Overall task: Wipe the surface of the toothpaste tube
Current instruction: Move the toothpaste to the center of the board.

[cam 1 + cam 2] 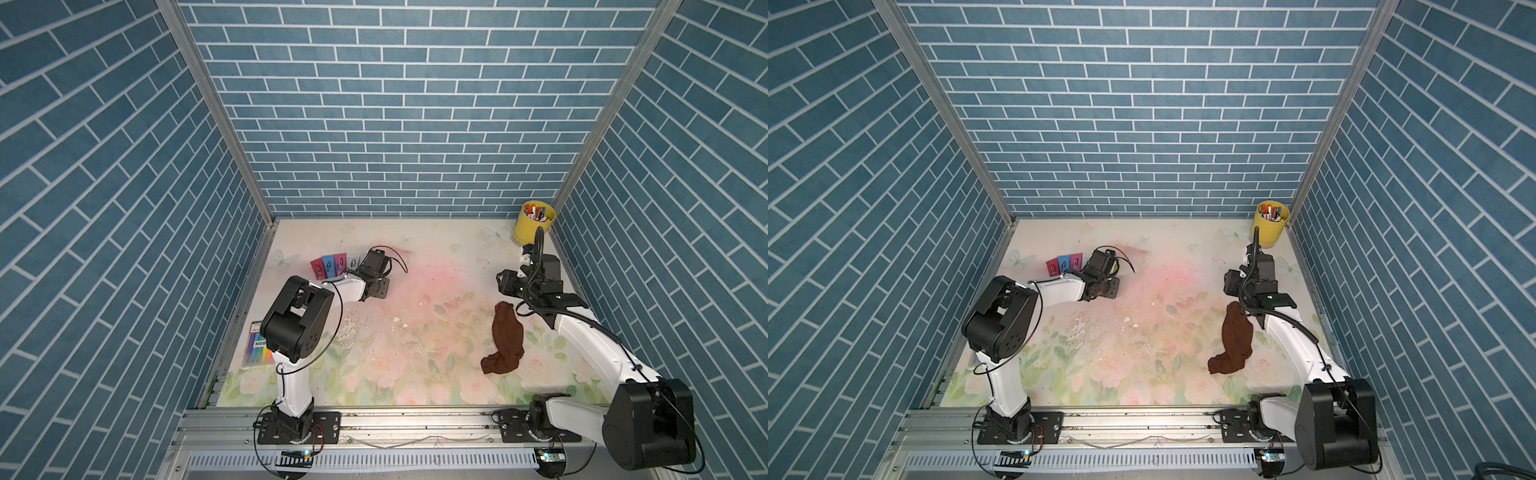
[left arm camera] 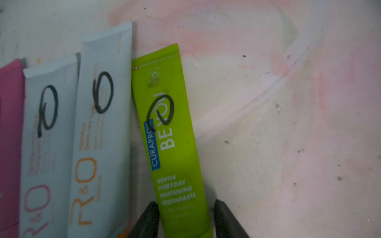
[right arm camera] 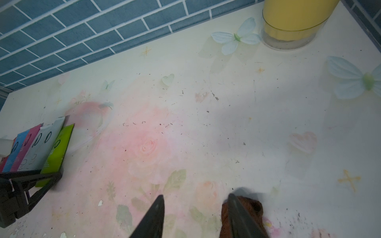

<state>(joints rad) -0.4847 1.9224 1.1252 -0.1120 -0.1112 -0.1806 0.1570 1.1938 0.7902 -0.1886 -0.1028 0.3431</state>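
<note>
Both left fingers (image 2: 149,218): half-wide, straddling the lower body of the green toothpaste tube (image 2: 169,131). One looks to touch its edge and the other stands just off it, so we read no firm pinch yet.
Step in hand: we judge it to be the grasp on the tube. We would close squarely across its width and gently, since a soft tube may buckle, then lift without dragging its neighbours.
Tube position: flat on the surface (image 1: 415,291), between the fingers and running away from them, a black pen loop on its face.
Neighbour: a white tube (image 2: 103,123) lies just beside it.
Right fingers (image 3: 156,216): apart, holding nothing.
Brown cloth (image 3: 254,206): on the table, lower than the right fingers, well apart from the tube.
</note>
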